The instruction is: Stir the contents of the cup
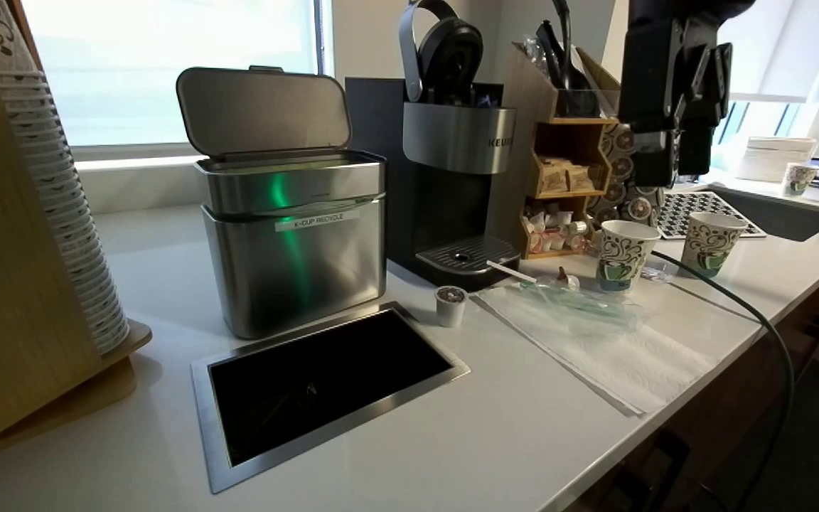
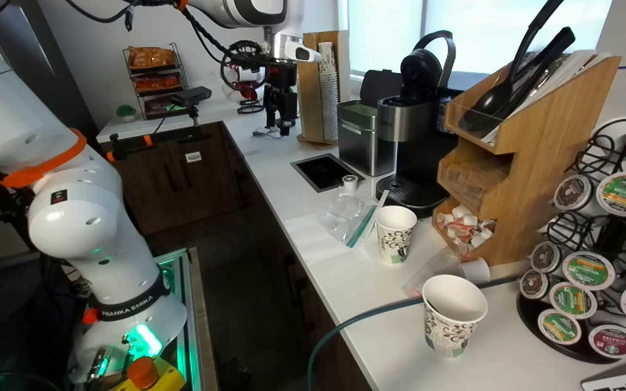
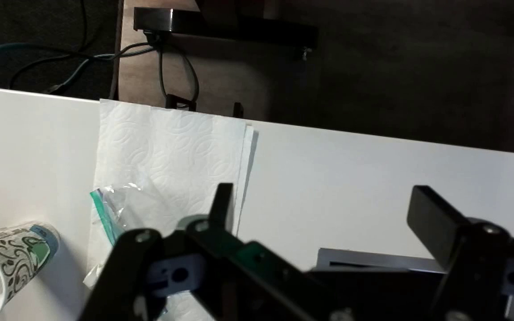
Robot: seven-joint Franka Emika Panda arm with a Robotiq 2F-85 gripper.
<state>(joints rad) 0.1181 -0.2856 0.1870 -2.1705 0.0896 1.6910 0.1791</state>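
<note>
Two similar white paper cups with dark swirl print stand upright on the counter; I cannot tell surely which is the task's cup. One cup [image 1: 625,257] [image 2: 394,236] stands beside a clear bag [image 1: 587,306] [image 2: 348,217] and shows at the lower left of the wrist view [image 3: 27,256]. A second cup [image 1: 712,245] [image 2: 451,317] stands farther from the bag. No contents show clearly in either. A white stick [image 1: 511,272] [image 2: 376,216] lies at the bag. My gripper [image 1: 674,167] [image 2: 279,126] [image 3: 325,200] is open and empty, high above the counter and apart from both cups.
The black coffee machine [image 1: 461,139] has its lid up. A steel bin [image 1: 296,263] stands behind a sunken opening [image 1: 210,427]. A small pod [image 1: 450,313], paper towels [image 1: 655,363] and a dark hose [image 1: 751,309] are on the counter. A wooden organizer [image 2: 552,146] holds utensils.
</note>
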